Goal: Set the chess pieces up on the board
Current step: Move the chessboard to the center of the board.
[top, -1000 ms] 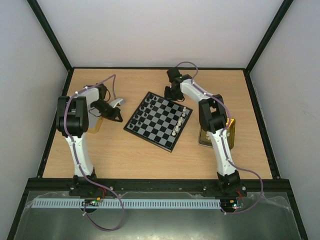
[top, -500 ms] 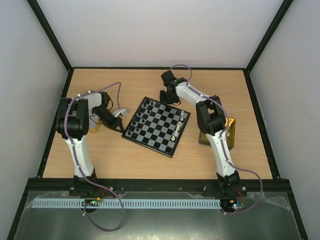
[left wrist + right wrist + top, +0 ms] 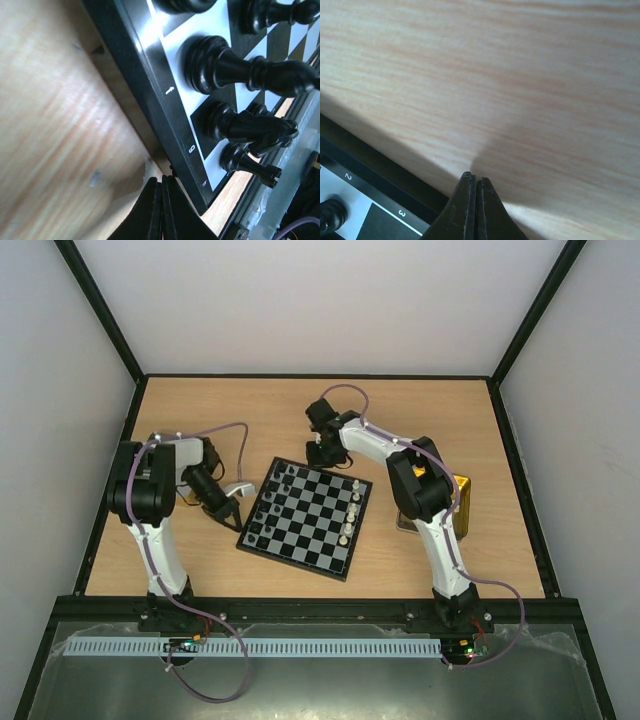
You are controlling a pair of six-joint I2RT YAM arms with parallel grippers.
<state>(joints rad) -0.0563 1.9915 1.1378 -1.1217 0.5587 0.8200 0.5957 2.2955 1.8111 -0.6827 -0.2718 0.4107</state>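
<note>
The board point(image 3: 318, 540) lies skewed in the middle of the table. Black chess pieces point(image 3: 268, 508) stand along its left side and white ones point(image 3: 351, 512) along its right side. My left gripper point(image 3: 231, 504) is shut and empty, its tips point(image 3: 161, 179) against the board's black rim point(image 3: 150, 100) beside several black pieces point(image 3: 235, 65). My right gripper point(image 3: 318, 451) is shut and empty at the board's far edge. In the right wrist view its tips point(image 3: 475, 178) rest on the wood just beside the rim point(image 3: 375, 170).
A gold tray point(image 3: 462, 492) lies at the right, partly hidden behind the right arm. A small silver object point(image 3: 240, 486) sits by the left gripper. Black frame rails border the wooden table.
The board has slid toward the near edge and a little left, and turned. My right gripper moved nearer and a little left, staying at its far edge; my left gripper moved nearer, staying at its left edge.
</note>
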